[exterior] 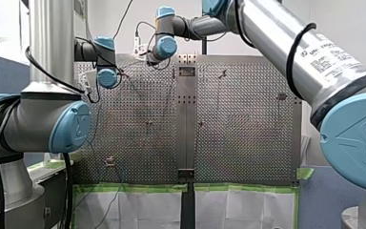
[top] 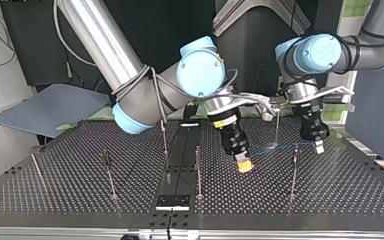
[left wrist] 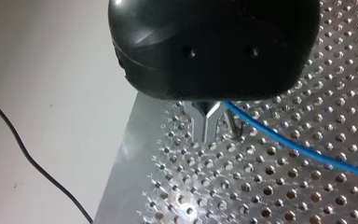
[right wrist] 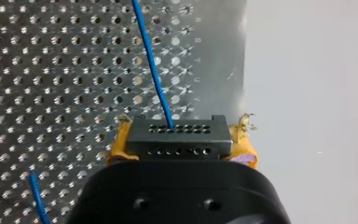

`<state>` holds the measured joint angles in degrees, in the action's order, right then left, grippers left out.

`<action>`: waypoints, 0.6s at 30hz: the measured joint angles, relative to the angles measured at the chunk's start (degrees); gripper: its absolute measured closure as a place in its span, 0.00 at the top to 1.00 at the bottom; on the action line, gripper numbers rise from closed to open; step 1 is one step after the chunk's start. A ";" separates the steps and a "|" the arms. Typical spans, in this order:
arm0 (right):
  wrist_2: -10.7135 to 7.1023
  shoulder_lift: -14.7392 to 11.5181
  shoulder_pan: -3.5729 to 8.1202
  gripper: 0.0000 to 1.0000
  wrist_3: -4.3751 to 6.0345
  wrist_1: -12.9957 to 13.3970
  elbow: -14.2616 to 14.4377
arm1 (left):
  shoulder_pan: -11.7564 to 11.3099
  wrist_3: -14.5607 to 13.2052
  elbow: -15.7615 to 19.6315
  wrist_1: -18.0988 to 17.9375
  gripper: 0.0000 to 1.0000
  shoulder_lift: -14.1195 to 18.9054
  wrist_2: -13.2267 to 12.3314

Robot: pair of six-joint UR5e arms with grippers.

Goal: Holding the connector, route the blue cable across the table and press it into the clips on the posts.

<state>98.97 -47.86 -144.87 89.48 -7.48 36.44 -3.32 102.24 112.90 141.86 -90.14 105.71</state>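
Clamping the black connector (right wrist: 177, 135) between its yellow pads (right wrist: 116, 149), the right gripper (top: 244, 165) hung tilted over the table (top: 330, 195). In the top view it was a little to the right of the table's middle strip and low over the holes. In the right wrist view the connector sat crosswise in the jaws, its rows of small holes facing outward. The blue cable (right wrist: 153, 70) left that face and ran straight ahead over the plate, close to the table's plain edge strip. A second short piece of blue showed lower down, beside the gripper.

The left gripper (top: 320, 146) stood toward the table's far right corner in the top view, pointing down with its tips just above the plate. In the left wrist view its metal fingers (left wrist: 199, 126) were drawn together, with only a thin slit between them, near the table's edge. The cable came out right beside the roots of those fingers and ran away across the holes. Whether the fingers pinched it could not be told.

In the top view the cable was a faint blue line stretched between the two grippers. It crossed the picture at about the height of the tops of the nearest posts (top: 293, 172). Whether it touched the clips (top: 295, 150) there could not be made out. More posts stood well apart across the rest of the table, toward its left edge in that view.
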 joint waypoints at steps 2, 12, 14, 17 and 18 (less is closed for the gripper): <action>0.00 0.39 -0.03 0.00 0.01 0.01 -0.87 | -0.38 0.03 -0.31 -0.03 0.00 -0.80 -0.10; 0.28 2.43 -0.09 0.00 -0.25 0.01 -3.46 | -2.55 0.38 -1.94 -1.33 0.00 -3.36 -2.54; 0.32 2.84 -0.08 0.00 -0.29 0.01 -3.49 | -2.80 0.41 -2.59 -1.40 0.00 -4.22 -3.27; 0.36 3.44 0.02 0.00 -0.28 0.02 -3.49 | -3.12 0.59 -3.07 -1.83 0.00 -5.30 -4.63; 0.40 3.62 0.09 0.00 -0.27 0.01 -3.48 | -3.24 0.73 -3.15 -2.06 0.00 -5.48 -5.00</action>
<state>99.37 -44.24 -144.78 89.21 -7.46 32.96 -6.55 102.96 109.75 139.80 -95.62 100.71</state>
